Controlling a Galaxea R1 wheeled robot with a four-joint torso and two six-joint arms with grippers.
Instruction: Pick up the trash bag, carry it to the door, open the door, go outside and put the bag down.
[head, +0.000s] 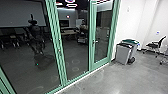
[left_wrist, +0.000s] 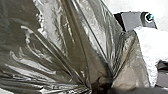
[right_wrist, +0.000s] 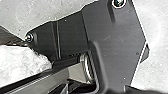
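Where its pleats converge, trash bag (left_wrist: 72, 47) clenched by left gripper (left_wrist: 101, 87); right gripper: cannot tell. Green-framed door (head: 93, 53), one o'clock.

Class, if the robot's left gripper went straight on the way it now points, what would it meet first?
Most likely the shiny trash bag, which spreads across much of the left wrist view, its folds drawn together; depth is unclear, so treat this as a judgement.

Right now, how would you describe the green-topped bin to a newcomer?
Start at the green-framed glass wall and follow it right to the white wall. Near that, behind a grey bin, stands the green-topped bin; its green top sets it apart.
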